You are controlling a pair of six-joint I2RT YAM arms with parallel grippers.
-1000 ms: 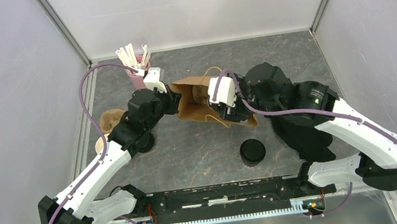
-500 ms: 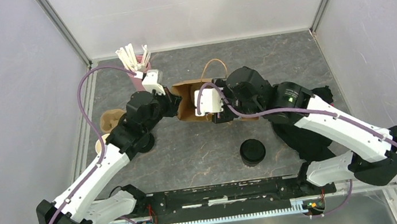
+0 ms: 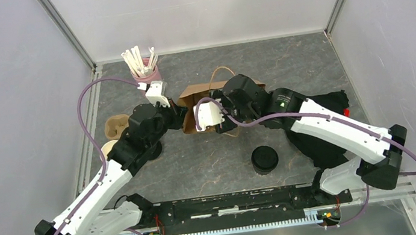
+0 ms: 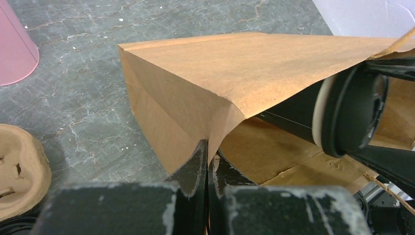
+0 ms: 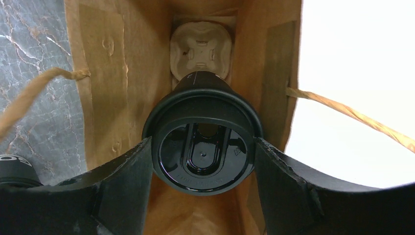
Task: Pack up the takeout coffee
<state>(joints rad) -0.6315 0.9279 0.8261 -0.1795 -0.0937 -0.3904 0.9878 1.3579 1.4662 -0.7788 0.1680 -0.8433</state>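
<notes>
For the left arm (image 3: pixel 104 180): stretched diagonally from the near left corner towards the middle of the worktop (image 3: pixel 211 159), elbow raised, wrist level with the mouth of a brown paper bag (image 3: pixel 192 98) lying on its side. For the left jaws: pressed together on the creased lip of that bag (image 4: pixel 220 73), mouth held agape. For the right arm (image 3: pixel 341 130): folded back from the near right corner, forearm running leftward, wrist facing into the opening. For the right jaws: clamped on either side of a takeout coffee cup (image 5: pixel 203 152) at its lid, cup laid lengthwise inside the bag's mouth (base first, lid towards the wrist camera).

From the left wrist, the same cup (image 4: pixel 352 112): matte black lid, thin cream rim, dark tapered wall. Bag of stiff kraft paper, sharp folds, twisted cord handles (image 5: pixel 342 112). At the bag's far end, a piece of pale moulded pulp (image 5: pixel 200 46), ribbed and cross-cut. Near the arm bases, a second lidded cup (image 3: pixel 264 159), upright on the worktop, well apart from the bag. Left of the bag, a pulp cup carrier (image 3: pixel 115 128); behind it, a smooth pink cup (image 3: pixel 147 77) bristling with white sticks (image 3: pixel 138 58). Worktop itself: grey, veined like stone.
</notes>
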